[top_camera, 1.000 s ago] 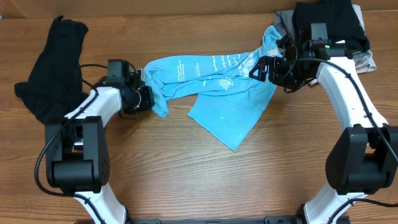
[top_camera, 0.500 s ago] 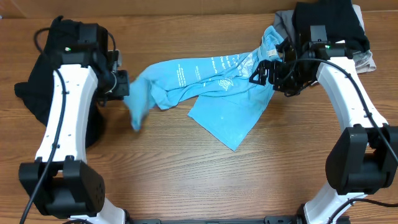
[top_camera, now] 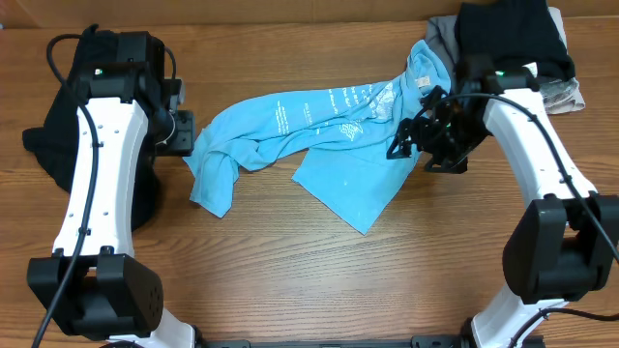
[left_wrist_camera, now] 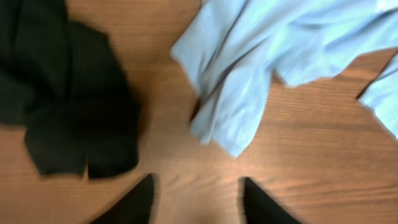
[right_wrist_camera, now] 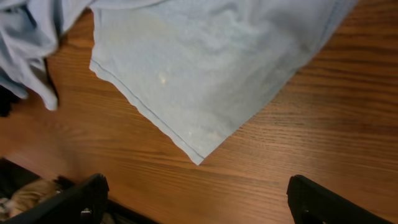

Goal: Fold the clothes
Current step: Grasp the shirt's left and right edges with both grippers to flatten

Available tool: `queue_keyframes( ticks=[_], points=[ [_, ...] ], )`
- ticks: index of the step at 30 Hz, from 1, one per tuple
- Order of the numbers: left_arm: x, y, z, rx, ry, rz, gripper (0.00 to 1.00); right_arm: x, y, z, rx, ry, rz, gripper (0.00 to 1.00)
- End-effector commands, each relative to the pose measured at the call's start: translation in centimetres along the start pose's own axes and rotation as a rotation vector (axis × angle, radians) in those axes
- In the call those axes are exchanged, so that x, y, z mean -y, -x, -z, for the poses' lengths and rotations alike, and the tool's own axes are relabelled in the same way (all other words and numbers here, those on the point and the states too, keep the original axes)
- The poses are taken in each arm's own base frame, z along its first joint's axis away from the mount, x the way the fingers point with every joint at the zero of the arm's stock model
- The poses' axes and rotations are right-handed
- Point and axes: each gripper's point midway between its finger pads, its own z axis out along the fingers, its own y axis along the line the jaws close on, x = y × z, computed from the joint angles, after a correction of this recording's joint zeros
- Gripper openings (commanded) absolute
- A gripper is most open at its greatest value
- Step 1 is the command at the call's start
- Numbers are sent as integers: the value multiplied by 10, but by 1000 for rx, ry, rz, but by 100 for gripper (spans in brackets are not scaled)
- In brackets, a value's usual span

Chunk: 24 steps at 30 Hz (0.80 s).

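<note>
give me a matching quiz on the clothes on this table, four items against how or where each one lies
Column one
1. blue T-shirt
2. grey garment
3. black garment at far left
4. black garment at far right

Column two
a. lies on top of another garment
b. has white lettering and stretches across the middle
c. mostly covered, only its edges show
d. lies by itself, touching no other garment

Pairs: 1-b, 2-c, 3-d, 4-a
</note>
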Motion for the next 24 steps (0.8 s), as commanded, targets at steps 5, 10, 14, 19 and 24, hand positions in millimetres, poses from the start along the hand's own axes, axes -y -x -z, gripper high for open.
queue_keyframes(
  ticks=[5, 10, 14, 19, 24],
  points=[
    [33, -2, -38, 6, -161, -218, 100, -3, 23, -3, 95, -34, 83, 100],
    [35, -11, -67, -53, -168, -256, 100, 0, 41, 2, 168, -26, 96, 100],
    [29, -19, -91, -141, -137, -252, 100, 0, 47, 4, 192, -24, 104, 100],
    [18, -26, -126, -236, -77, -241, 100, 0, 48, 4, 196, -23, 106, 100],
    [18, -27, -153, -275, -71, -221, 91, 0, 48, 4, 196, -24, 106, 100]
  ],
)
